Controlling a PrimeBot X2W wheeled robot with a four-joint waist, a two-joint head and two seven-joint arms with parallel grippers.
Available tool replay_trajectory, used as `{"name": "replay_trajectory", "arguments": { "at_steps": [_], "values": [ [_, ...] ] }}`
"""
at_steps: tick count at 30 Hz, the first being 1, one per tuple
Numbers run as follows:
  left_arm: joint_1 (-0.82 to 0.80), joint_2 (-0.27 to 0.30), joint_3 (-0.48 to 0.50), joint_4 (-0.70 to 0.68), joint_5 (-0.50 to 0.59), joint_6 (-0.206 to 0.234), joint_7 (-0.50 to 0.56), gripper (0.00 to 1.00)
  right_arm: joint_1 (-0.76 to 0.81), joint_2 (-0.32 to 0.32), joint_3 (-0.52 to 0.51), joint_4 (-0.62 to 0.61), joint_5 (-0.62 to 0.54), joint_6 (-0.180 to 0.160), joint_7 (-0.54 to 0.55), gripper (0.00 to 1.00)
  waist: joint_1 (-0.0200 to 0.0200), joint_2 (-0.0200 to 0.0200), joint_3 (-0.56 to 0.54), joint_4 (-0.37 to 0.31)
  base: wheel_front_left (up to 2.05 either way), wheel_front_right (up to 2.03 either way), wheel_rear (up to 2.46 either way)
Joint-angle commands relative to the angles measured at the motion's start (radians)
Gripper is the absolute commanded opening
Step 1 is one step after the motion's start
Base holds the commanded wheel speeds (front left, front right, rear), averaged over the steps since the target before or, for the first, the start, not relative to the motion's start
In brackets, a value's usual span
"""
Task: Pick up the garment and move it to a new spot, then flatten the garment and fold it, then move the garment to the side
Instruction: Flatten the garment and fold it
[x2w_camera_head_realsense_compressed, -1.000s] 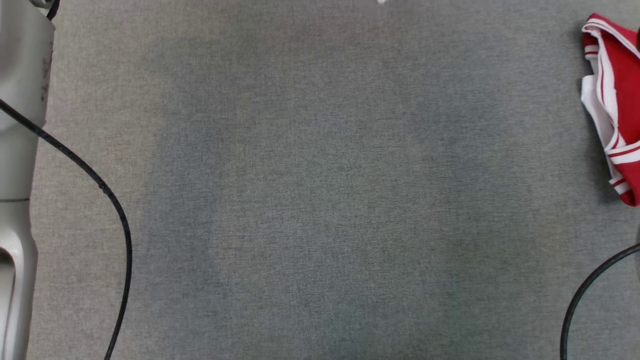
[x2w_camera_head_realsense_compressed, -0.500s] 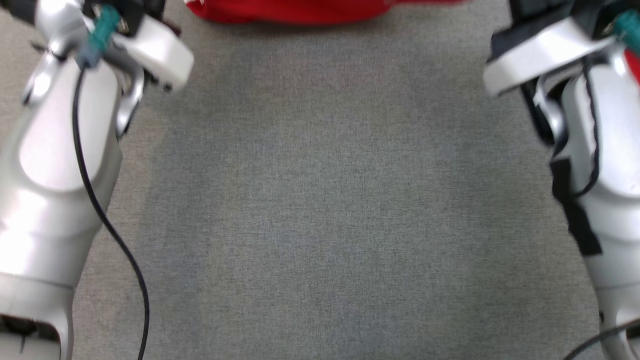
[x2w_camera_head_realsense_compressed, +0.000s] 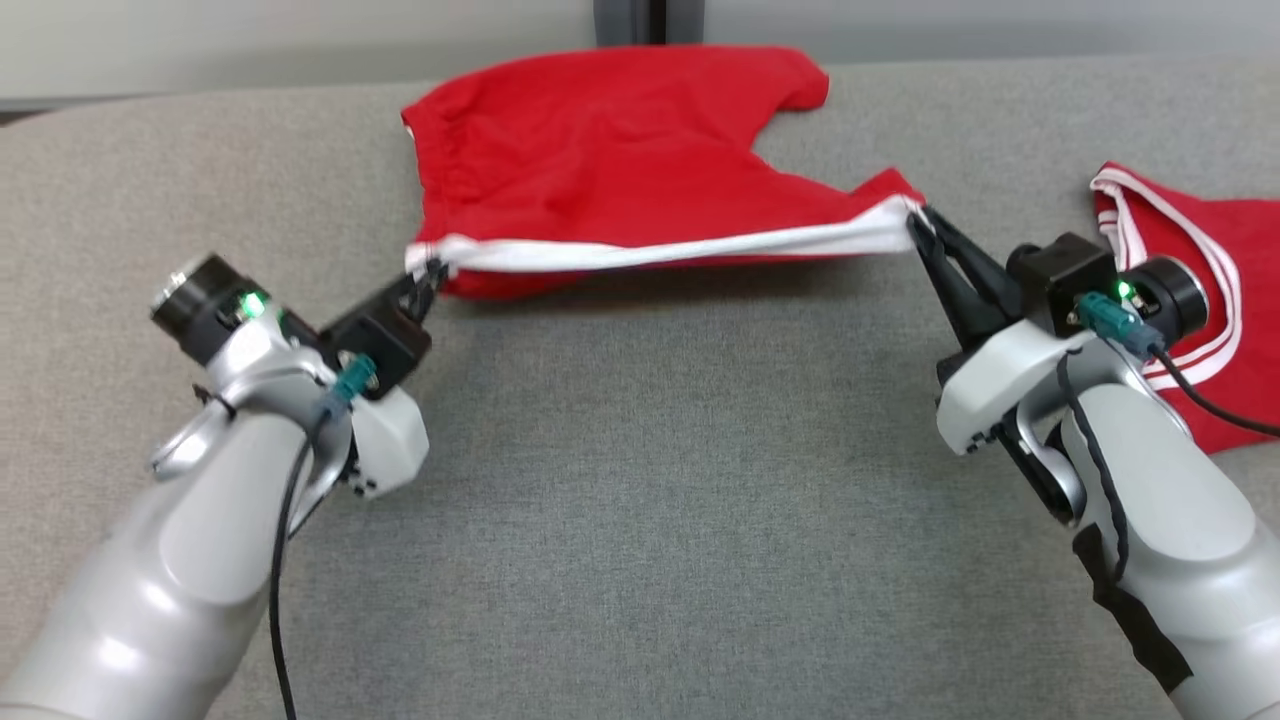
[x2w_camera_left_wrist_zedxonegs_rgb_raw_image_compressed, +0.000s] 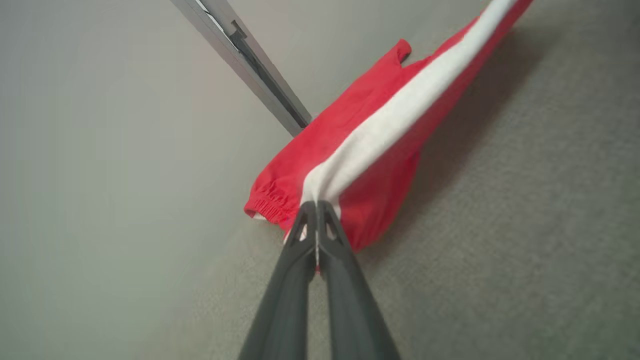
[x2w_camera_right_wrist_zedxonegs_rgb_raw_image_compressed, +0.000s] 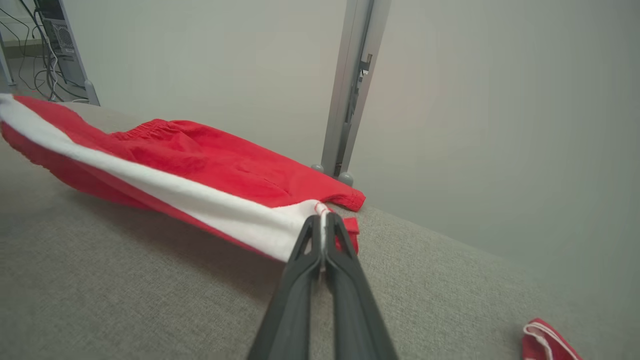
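- My left gripper (x2w_camera_head_realsense_compressed: 431, 272), centre left: clamped on the white stripe (x2w_camera_head_realsense_compressed: 680, 250) of the red shorts (x2w_camera_head_realsense_compressed: 600, 140).
- My right gripper (x2w_camera_head_realsense_compressed: 921, 224), centre right: clamped on the stripe's other end.
- Shorts: upper centre, far part resting on the grey desk (x2w_camera_head_realsense_compressed: 640, 500).

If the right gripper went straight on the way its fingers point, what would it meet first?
The red shorts that the right gripper is shut on, at the white stripe. Beyond them, probably the grey post, though depth is unclear.
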Motion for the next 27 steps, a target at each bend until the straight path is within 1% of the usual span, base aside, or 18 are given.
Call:
{"name": "replay_trajectory", "arguments": {
  "at_steps": [1, 7, 8, 10, 15, 17, 20, 25, 26, 27],
  "values": [
    [0.026, 0.012, -0.018, 0.006, 0.010, -0.006, 0.009, 0.00, 0.021, -0.015, 0.020, 0.010, 0.024, 0.000, 0.013, 0.00, 0.0000, 0.0000, -0.038, -0.001, 0.00, 0.00, 0.00],
    [0.082, 0.044, -0.112, 0.000, 0.040, -0.026, 0.049, 0.00, 0.038, -0.063, 0.095, 0.024, 0.099, 0.000, 0.044, 0.00, 0.0000, 0.0000, -0.084, -0.001, 0.00, 0.00, 0.00],
    [0.082, 0.044, -0.112, 0.000, 0.040, -0.026, 0.049, 0.00, 0.038, -0.063, 0.095, 0.024, 0.099, 0.000, 0.044, 0.00, 0.0000, 0.0000, -0.084, -0.001, 0.00, 0.00, 0.00],
    [0.099, 0.059, -0.147, -0.009, 0.046, -0.030, 0.065, 0.00, 0.041, -0.075, 0.122, 0.023, 0.118, 0.000, 0.057, 0.00, 0.0000, 0.0000, -0.100, -0.001, 0.00, 0.00, 0.00],
    [0.142, 0.086, -0.229, -0.050, 0.012, -0.036, 0.128, 0.00, 0.066, -0.120, 0.232, 0.010, 0.177, 0.000, 0.146, 0.00, 0.0000, 0.0000, -0.141, 0.003, 0.00, 0.00, 0.00],
    [0.162, 0.102, -0.285, -0.075, -0.028, -0.034, 0.166, 0.00, 0.079, -0.140, 0.287, -0.020, 0.231, 0.000, 0.191, 0.00, 0.0000, 0.0000, -0.158, 0.005, 0.00, 0.00, 0.00],
    [0.166, 0.143, -0.385, -0.136, -0.102, -0.034, 0.221, 0.00, 0.085, -0.200, 0.379, -0.070, 0.279, 0.000, 0.252, 0.00, 0.0000, 0.0000, -0.187, 0.008, 0.00, 0.00, 0.00],
    [0.182, 0.224, -0.485, -0.259, -0.227, -0.034, 0.316, 0.00, 0.113, -0.296, 0.491, -0.190, 0.425, 0.000, 0.378, 0.00, 0.0000, 0.0000, -0.237, 0.014, 0.00, 0.00, 0.00],
    [0.191, 0.260, -0.523, -0.317, -0.272, -0.034, 0.359, 0.00, 0.124, -0.335, 0.528, -0.243, 0.479, 0.000, 0.434, 0.00, 0.0000, 0.0000, -0.254, 0.016, 0.00, 0.00, 0.00],
    [0.194, 0.278, -0.536, -0.344, -0.293, -0.034, 0.381, 0.00, 0.128, -0.353, 0.543, -0.268, 0.505, 0.000, 0.463, 0.00, 0.0000, 0.0000, -0.262, 0.016, 0.00, 0.00, 0.00]
  ]
}}
